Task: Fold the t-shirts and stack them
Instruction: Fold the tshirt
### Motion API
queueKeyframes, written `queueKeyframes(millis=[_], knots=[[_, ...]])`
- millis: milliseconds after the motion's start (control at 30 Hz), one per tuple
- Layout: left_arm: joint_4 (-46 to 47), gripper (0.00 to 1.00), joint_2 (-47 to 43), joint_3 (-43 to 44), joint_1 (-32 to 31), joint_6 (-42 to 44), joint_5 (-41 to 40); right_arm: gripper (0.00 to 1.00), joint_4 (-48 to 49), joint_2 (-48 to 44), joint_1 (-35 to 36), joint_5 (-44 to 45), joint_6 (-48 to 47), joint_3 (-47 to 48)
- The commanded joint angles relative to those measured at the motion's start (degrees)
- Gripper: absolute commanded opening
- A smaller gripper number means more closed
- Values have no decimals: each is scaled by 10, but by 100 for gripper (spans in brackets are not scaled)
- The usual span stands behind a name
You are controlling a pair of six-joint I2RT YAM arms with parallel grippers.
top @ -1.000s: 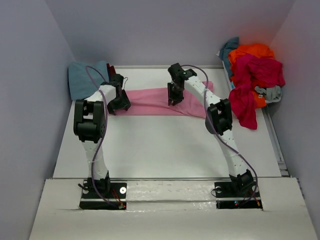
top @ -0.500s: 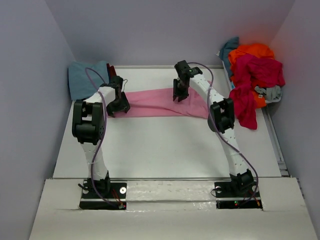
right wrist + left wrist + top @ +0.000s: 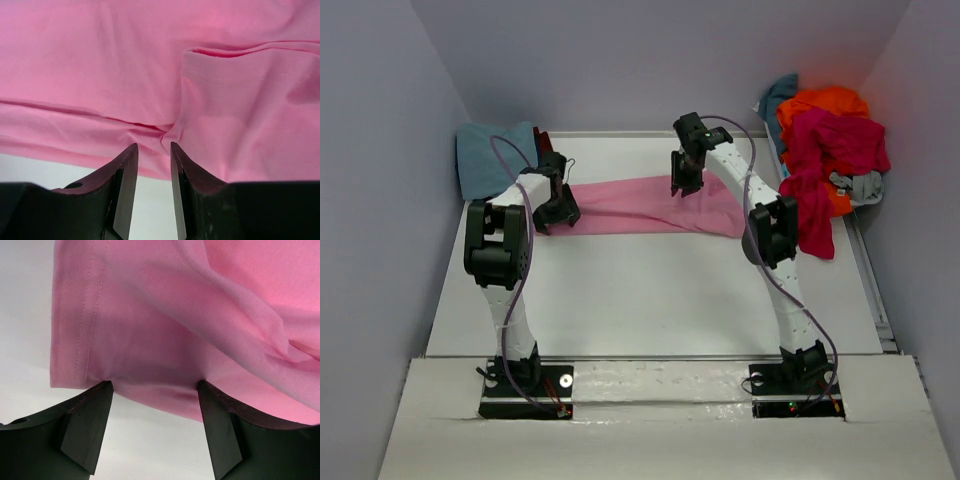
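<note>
A light pink t-shirt [image 3: 630,205] lies folded into a long strip across the far half of the table. My left gripper [image 3: 557,208] stands open at the strip's left end, both fingertips at the near edge [image 3: 90,315] of the pink cloth [image 3: 200,315]. My right gripper [image 3: 686,183] is raised above the strip, right of the middle. Its jaws are part open above the pink cloth [image 3: 150,60], with nothing between them. A dusty teal-blue t-shirt [image 3: 490,155] lies at the far left.
A heap of t-shirts sits at the far right: orange [image 3: 825,100], crimson-magenta [image 3: 840,145], a bit of grey [image 3: 860,187] and teal [image 3: 780,95]. Grey walls close in on the left, back and right. Bare white table [image 3: 650,290] lies between the strip and the arm bases.
My right gripper has moved right and farther back along the pink strip, and the strip's right end has shifted and rounded off. The left gripper has stayed at the left end.
</note>
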Motion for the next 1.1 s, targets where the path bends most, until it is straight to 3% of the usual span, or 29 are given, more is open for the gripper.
queueKeyframes(millis=[0,500,1067], knots=[[-13,81,-24,-13,3,8,-8,38,0,-71,4,23,-12,-11],[-14,81,-25,-10,3,10,-9,37,9,-53,4,31,1,-60],[-17,81,-25,1,3,13,-8,37,-2,26,4,64,13,11]])
